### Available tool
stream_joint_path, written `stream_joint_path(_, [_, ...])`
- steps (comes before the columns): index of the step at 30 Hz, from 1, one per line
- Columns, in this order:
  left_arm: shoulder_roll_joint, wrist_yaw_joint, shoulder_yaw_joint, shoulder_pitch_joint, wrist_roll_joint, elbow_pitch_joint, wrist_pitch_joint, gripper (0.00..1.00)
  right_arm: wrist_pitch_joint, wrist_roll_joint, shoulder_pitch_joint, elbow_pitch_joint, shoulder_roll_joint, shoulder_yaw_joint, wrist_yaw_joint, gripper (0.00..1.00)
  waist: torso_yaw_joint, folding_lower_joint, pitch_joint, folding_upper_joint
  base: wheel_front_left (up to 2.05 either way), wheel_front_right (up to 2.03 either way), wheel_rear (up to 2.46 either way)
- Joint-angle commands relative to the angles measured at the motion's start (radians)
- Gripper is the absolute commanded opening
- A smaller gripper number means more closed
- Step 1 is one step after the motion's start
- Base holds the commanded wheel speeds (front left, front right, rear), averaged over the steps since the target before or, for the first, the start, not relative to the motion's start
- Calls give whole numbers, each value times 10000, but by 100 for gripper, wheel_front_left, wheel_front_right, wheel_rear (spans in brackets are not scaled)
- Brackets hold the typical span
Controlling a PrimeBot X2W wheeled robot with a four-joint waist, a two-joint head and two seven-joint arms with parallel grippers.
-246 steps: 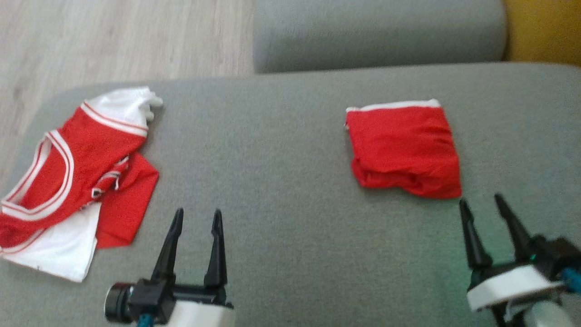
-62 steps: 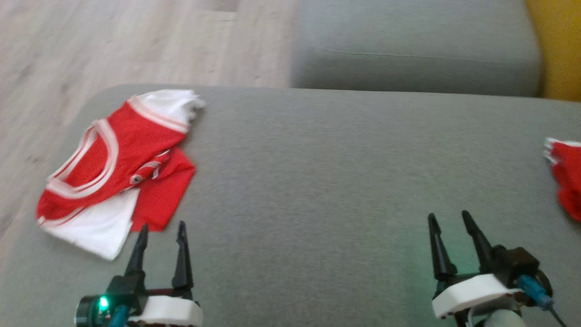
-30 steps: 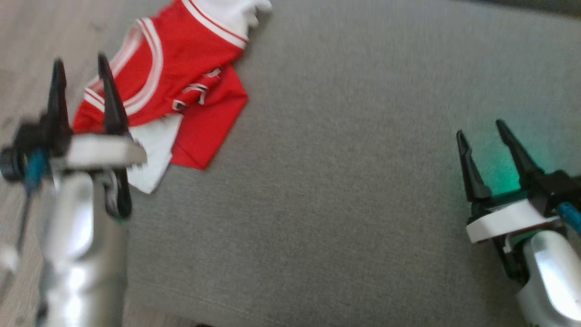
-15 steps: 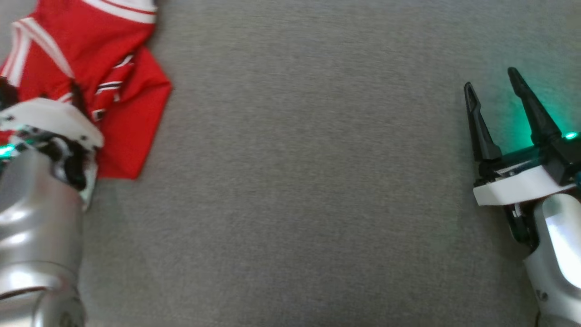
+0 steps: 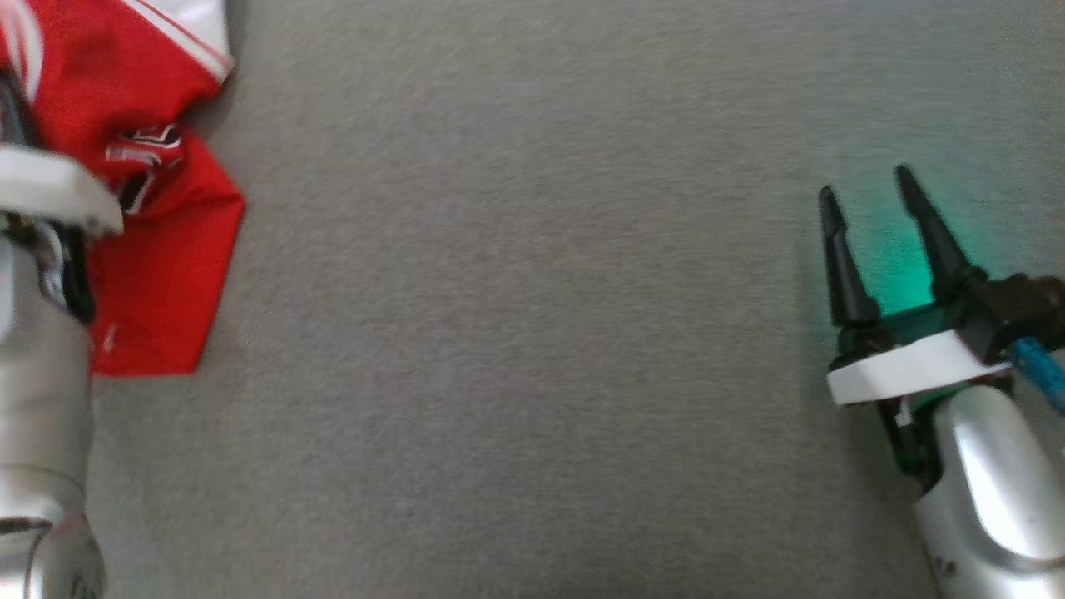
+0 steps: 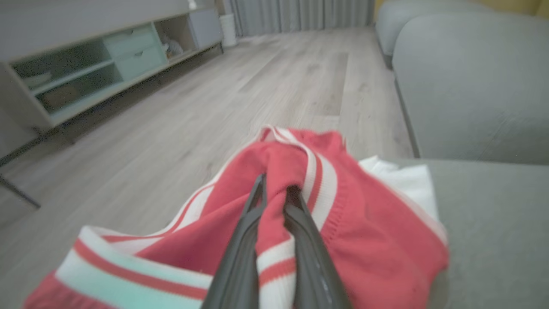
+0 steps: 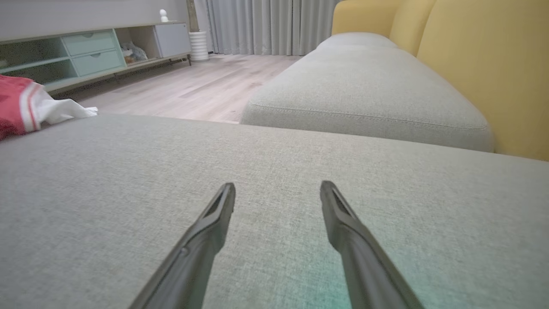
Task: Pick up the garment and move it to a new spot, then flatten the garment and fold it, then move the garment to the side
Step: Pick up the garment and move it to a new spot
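The garment (image 5: 162, 274) is red with white striped trim and white panels. It lies crumpled at the left edge of the grey cushion (image 5: 532, 333), one fold bunched upward.

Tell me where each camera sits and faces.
Head view: on the head, looking down at the cushion; left forearm, open right tool.
Left wrist view: on the left wrist, facing the wooden floor; left tool pinches the garment.
Right wrist view: on the right wrist, facing across the cushion; its open fingers show.
Shared: the garment shows in all three.
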Motion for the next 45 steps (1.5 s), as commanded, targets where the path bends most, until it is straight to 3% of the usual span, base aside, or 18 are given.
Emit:
stream_joint_path(1, [657, -83, 20, -499, 132, -643, -189, 0, -11, 14, 197, -272, 169, 182, 67, 100, -646, 0, -586, 0, 0, 0, 0])
stream_joint_path(2, [657, -83, 20, -499, 132, -643, -189, 0, -11, 14, 197, -272, 169, 182, 67, 100, -646, 0, -586, 0, 0, 0, 0])
stream_joint_path(10, [354, -444, -1012, -844, 549, -3415, -324, 0, -11, 164, 1021, -140, 932, 139, 67, 100, -2603, 0, -2035, 0, 0, 0, 0])
stream_joint_path(19, [-183, -640, -2345, -588, 360, -5021, 364, 0, -11, 199, 1647, -330, 1238, 120, 67, 100, -4324, 0, -2897, 0, 0, 0, 0])
stream_joint_path(27, [-648, -669, -4208, 66, -25, -5242, 762, 0, -11, 203, 1854, -570, 1386, 85, 67, 100, -4724, 0, -2934, 0, 0, 0, 0])
stream_joint_path(36, [-883, -671, -6764, 1748, -1208, -4212, 361, 0, -11, 388, 1677, -604, 1492, 272, 67, 100, -4309, 0, -2296, 0, 0, 0, 0])
stream_joint_path(37, [-993, -671, -6877, 1998, -1306, -4055, 255, 28, -11, 402, 1655, -585, 1497, 292, 67, 100, -4239, 0, -2220, 0, 0, 0, 0])
stream_joint_path(38, [-1108, -671, -6960, 2255, -1389, -3887, 160, 98, -11, 419, 1633, -561, 1500, 302, 67, 100, -4163, 0, -2152, 0, 0, 0, 0])
stream_joint_path(42, [-1457, -586, -6995, 3071, -1591, -3546, -148, 100, -11, 425, 1610, -512, 1507, 269, 67, 100, -3929, 0, -2110, 0, 0, 0, 0])
stream_joint_path(45, [-1710, -204, -6764, 3990, -1729, -3716, -317, 100, -11, 411, 1735, -460, 1510, 127, 67, 100, -3623, 0, -2326, 0, 0, 0, 0])
